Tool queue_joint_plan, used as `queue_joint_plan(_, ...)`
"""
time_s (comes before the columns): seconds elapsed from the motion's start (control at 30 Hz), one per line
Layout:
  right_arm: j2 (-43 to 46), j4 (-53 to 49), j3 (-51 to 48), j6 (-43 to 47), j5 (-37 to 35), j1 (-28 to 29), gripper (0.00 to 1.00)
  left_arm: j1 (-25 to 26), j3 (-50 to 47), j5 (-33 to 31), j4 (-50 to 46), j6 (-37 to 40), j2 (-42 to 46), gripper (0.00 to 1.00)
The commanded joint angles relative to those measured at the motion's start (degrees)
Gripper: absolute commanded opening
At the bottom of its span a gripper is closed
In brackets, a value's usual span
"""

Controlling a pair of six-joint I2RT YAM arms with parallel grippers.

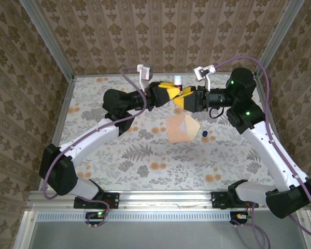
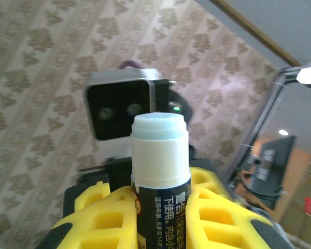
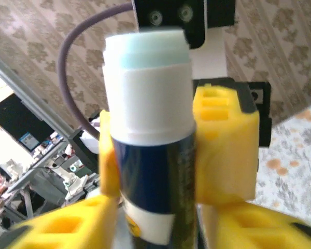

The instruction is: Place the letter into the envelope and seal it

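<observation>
Glue stick (image 2: 159, 171) is clamped between the ribbed yellow fingers (image 2: 96, 218) of the left gripper (image 2: 160, 220), above the far middle of the worktop (image 1: 145, 166). The stick is uncapped: a pale blue waxy tip, a smooth white collar and a dark cylindrical body with printed characters are seen. In the right wrist view the same stick stands between the yellow fingers (image 3: 62, 228) of the right gripper (image 3: 160, 233). They lie close on both sides, but they do not grip it. Both wrist views show a camera housing (image 2: 122, 109) with a dark face behind the stick. From above, the envelope (image 1: 180, 129), plain matte peach paper, is seen flat near the middle of the floral worktop, its pointed end toward the right edge. A small dark blue round object (image 1: 204, 134) lies just beside that point.
</observation>
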State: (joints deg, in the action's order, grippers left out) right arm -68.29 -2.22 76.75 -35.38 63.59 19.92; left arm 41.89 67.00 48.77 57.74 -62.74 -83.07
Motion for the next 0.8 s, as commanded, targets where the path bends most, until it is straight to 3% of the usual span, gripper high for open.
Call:
queue_joint_plan(0.0, 3.4, -5.2, 1.1, 5.5, -8.8, -1.7, 0.77, -2.5, -3.0, -2.7, -11.4, 8.6, 4.3, 0.00)
queue_joint_plan(0.13, 6.3, -1.4, -4.1, 0.7, -12.8, -5.2, 0.93, -4.5, -5.3, -11.5, -19.0, 14.8, 8.4, 0.00)
queue_joint_plan(0.27, 7.2, 3.7, -9.0, -5.1, -16.3, -7.4, 0.96, -4.6, -6.6, -23.5, -25.0, 19.2, 11.0, 0.00)
queue_joint_plan(0.4, 6.5, 11.0, -14.4, -11.5, -21.7, -7.4, 0.96, -4.6, -9.2, -34.6, -25.3, 17.3, 11.6, 0.00)
queue_joint_plan(0.77, 2.9, 23.7, -25.8, -23.3, -38.0, -4.5, 0.94, -4.2, -16.5, -44.7, -10.9, 5.7, 7.6, 0.00)
